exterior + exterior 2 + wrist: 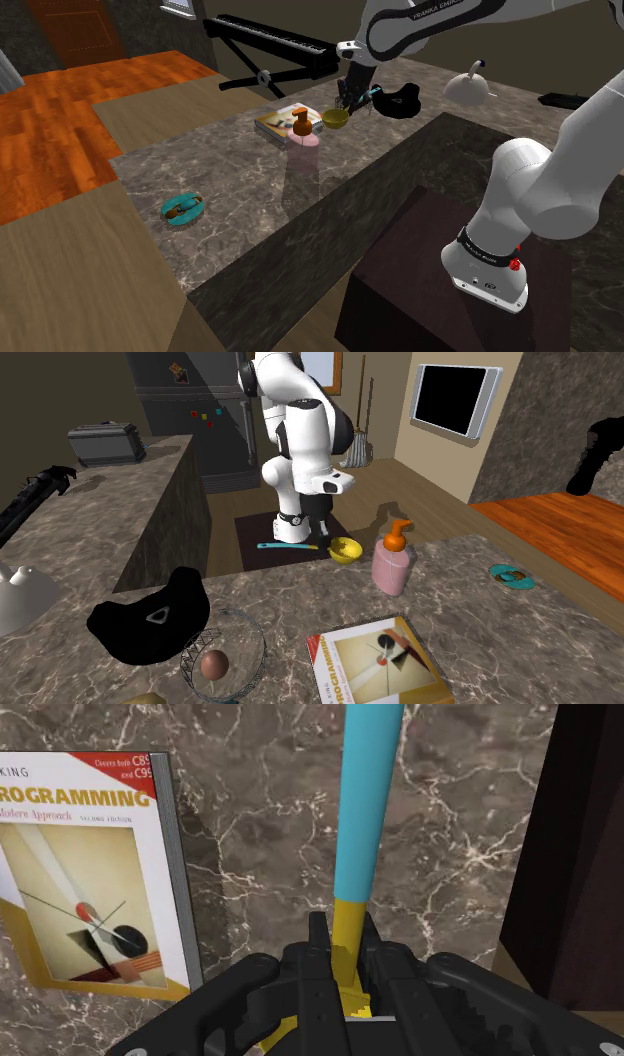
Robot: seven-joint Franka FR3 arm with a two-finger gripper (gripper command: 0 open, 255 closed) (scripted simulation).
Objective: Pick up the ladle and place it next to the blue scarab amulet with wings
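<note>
The ladle [336, 118] has a yellow bowl and a teal handle [368, 804]. My gripper [345, 959] is shut on the yellow part of its stem, and holds it roughly level just above the marble counter, beside the book [279, 122]. In the second exterior view the ladle [345, 550] hangs beyond the pink soap dispenser [391, 564]. My gripper [352, 97] hangs down from the arm at the far part of the counter. The blue winged scarab amulet [183, 208] lies flat near the counter's edge at the shoulder view's left, far from the ladle; the second exterior view has the amulet [512, 576] at its right.
A pink soap dispenser [303, 148] stands between the ladle and the amulet. A black headset [397, 101] and a white teapot-like object [468, 87] sit behind the gripper. A wire bowl [222, 657] holding a round ball is near the book [378, 660]. The dark stand [440, 270] adjoins the counter.
</note>
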